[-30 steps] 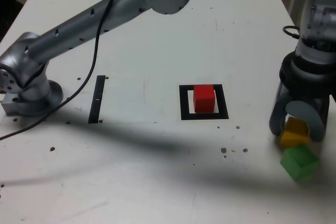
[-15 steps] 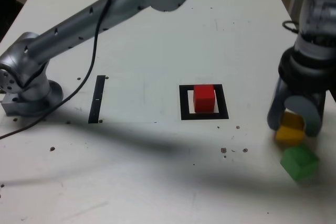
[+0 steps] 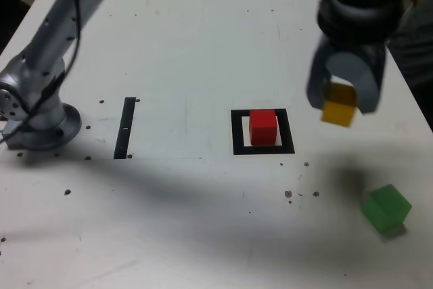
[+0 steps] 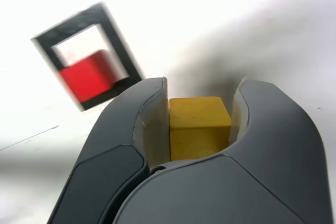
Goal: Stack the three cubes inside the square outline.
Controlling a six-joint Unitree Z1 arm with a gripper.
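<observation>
Three cubes face you: your end effector (image 3: 342,99) is clamped on the yellow cube (image 3: 338,111), held above the bench (image 3: 203,45) to the exterior view's right of the square outline (image 3: 238,141). Inside it sits the red cube (image 3: 262,127); the green cube (image 3: 385,208) lies near-right.
</observation>
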